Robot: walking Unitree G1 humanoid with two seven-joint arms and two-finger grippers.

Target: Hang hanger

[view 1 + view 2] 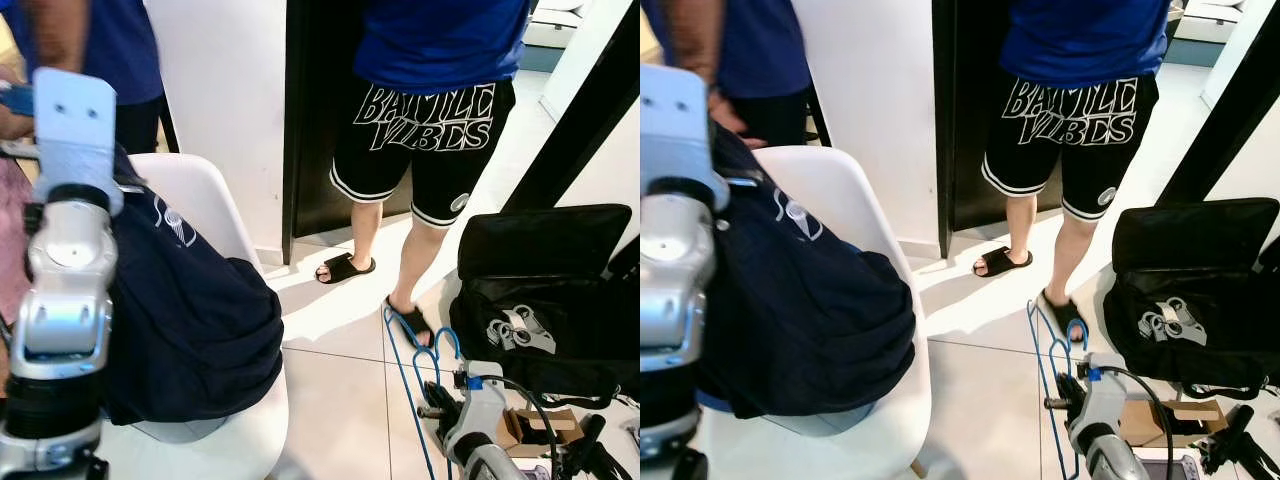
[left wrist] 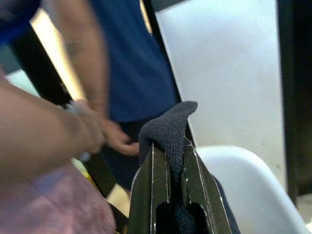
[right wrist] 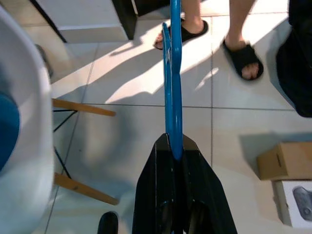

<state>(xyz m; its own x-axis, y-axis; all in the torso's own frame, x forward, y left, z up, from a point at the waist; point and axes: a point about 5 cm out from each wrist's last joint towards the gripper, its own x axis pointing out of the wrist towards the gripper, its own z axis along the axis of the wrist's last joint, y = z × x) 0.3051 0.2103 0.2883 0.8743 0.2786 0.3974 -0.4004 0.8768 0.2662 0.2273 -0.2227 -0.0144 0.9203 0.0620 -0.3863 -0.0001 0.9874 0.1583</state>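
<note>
The right tool [image 3: 175, 146] pinches a blue hanger [image 3: 171, 73] low over the tiled floor [image 3: 122, 146]. The left tool [image 2: 168, 156] is raised, clamping navy fabric [image 2: 168, 126] of the garment [image 1: 190, 310] draped on a white chair [image 1: 215, 200]; three people are near.

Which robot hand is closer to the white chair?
The left. The left gripper is raised over the white chair, pinching the dark navy garment lying on it. The right gripper is low over the floor tiles beside the chair, holding the blue hanger.
</note>
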